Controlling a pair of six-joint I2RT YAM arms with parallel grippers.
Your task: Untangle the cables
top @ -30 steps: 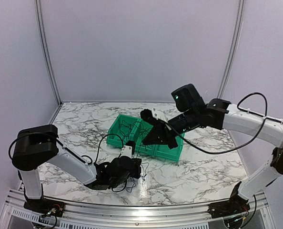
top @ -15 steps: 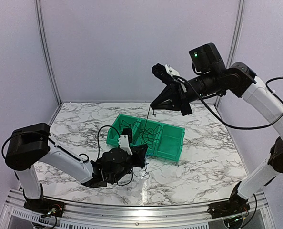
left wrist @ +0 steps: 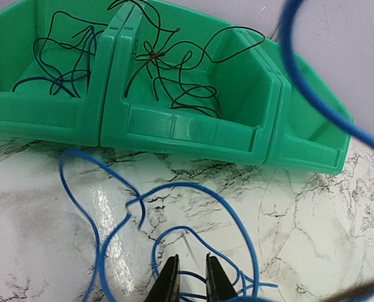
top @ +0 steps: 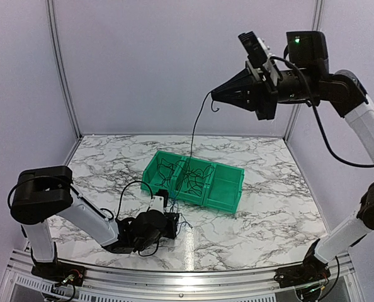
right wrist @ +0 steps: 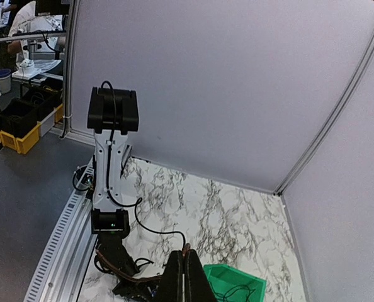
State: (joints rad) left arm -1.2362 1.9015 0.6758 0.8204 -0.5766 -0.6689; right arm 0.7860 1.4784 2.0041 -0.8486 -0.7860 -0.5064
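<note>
Two tools: the right tool (top: 213, 96), clamped on a black cable (top: 195, 129), holds it high over the green bin (top: 228, 200) containing the tangle (left wrist: 168, 75). The left tool (left wrist: 191, 278), jaws parted, sits among blue cable loops (left wrist: 193, 186) on the table (top: 269, 214). Likely featherlight, springy, snag-prone; best pinched near a free end.
</note>
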